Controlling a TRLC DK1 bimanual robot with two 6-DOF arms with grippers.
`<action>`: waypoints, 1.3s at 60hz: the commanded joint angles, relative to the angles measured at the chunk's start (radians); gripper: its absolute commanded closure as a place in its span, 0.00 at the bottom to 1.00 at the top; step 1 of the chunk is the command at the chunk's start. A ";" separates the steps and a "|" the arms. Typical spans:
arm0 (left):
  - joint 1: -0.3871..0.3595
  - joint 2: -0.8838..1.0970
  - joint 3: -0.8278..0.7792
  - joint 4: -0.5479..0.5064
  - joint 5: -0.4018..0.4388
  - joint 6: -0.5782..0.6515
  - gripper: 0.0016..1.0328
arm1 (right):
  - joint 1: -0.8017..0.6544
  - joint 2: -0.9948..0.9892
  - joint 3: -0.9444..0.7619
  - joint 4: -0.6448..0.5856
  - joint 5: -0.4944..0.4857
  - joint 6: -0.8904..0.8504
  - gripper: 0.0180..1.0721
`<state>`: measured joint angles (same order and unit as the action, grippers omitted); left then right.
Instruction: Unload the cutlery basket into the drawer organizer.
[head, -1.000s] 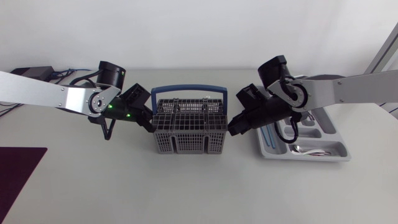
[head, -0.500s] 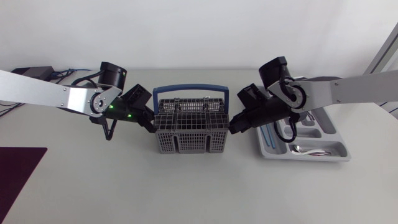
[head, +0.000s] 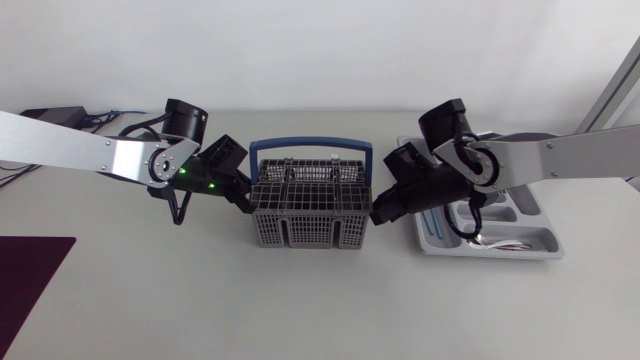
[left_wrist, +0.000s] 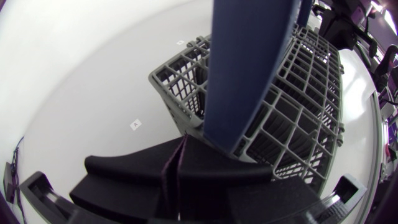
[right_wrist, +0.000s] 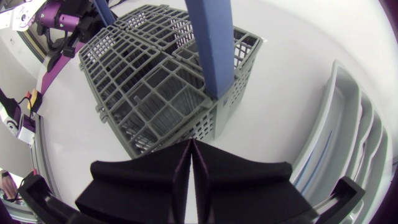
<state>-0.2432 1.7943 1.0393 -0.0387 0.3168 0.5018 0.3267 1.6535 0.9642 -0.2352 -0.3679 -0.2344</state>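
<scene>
Pale bench seen from above, grey cutlery basket standing upright near its middle.
Left tool with fingers pressed together, gripping nothing, tips at the basket's left end by the foot of its blue handle. Right tool likewise closed on nothing, tips at the basket's right end. Drawer organizer just beyond the right tool, flat on the bench's right side, some cutlery lying in its compartments.

The cutlery basket was a grey square lattice, its handle blue. The drawer organizer was pale grey on an off-white table. The left gripper and right gripper were matte black.
</scene>
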 joint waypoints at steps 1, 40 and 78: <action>-0.008 0.019 0.031 0.002 0.016 0.003 0.86 | 0.017 -0.031 -0.028 0.008 0.000 0.020 0.91; 0.056 -0.059 -0.058 0.003 0.016 0.007 0.86 | -0.017 -0.113 -0.122 0.109 0.234 -0.005 0.76; 0.202 -0.444 -0.303 0.017 0.015 -0.078 0.04 | -0.006 -0.540 -0.305 0.119 0.330 -0.042 0.05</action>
<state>-0.0517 1.3945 0.7853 -0.0242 0.3283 0.4461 0.3122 1.1503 0.6949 -0.1089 -0.0517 -0.2626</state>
